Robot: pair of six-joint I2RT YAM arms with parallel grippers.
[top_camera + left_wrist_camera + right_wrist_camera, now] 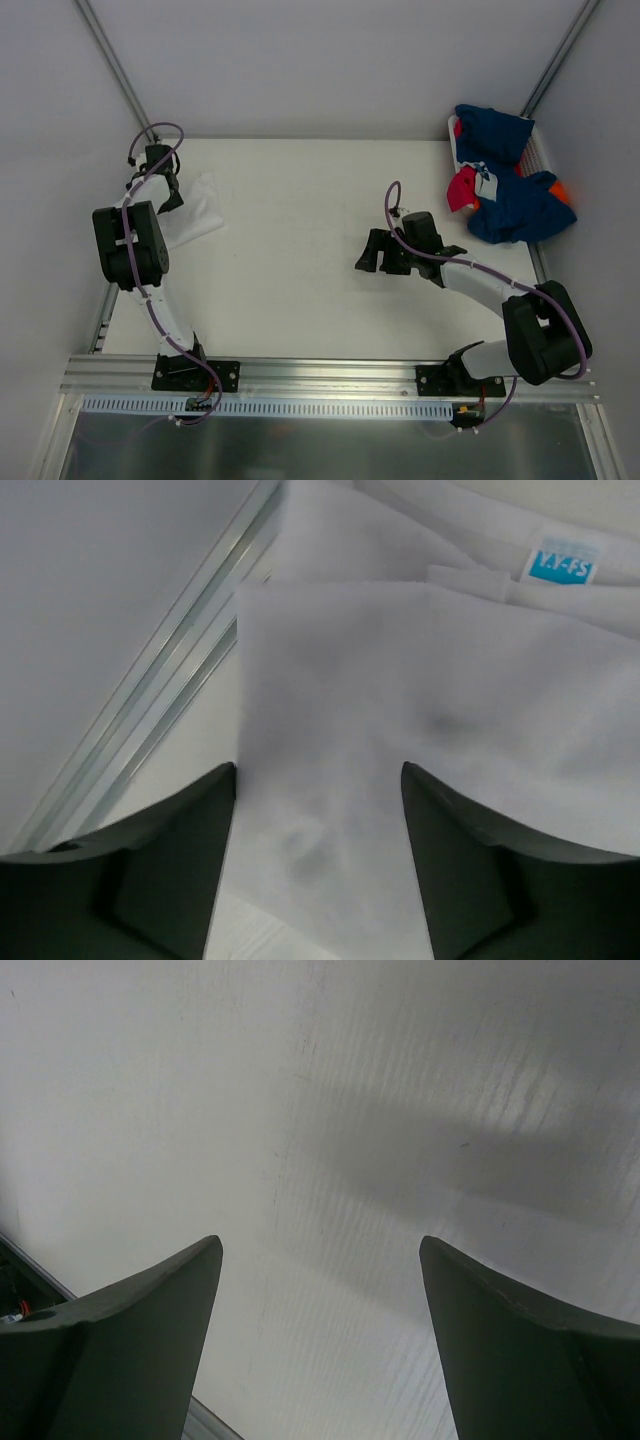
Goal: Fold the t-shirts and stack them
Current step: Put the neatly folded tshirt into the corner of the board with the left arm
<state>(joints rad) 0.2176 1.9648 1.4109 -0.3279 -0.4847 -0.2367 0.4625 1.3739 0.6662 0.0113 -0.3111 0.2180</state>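
A plain white t-shirt (198,208) lies folded at the table's far left; in the left wrist view its cloth (420,680) shows a small blue neck label (563,562). My left gripper (171,200) is open over the shirt's left edge, with white cloth lying between its fingers (318,770). Navy t-shirts (515,200), a pinkish-red one (462,188) and a bit of orange (563,190) are heaped at the far right. My right gripper (378,260) is open and empty over bare table at mid-right, its jaws wide apart (320,1245).
A white basket (541,152) stands under the heap at the back right corner. An aluminium rail (150,690) runs along the table's left edge beside the white shirt. Grey walls enclose the table.
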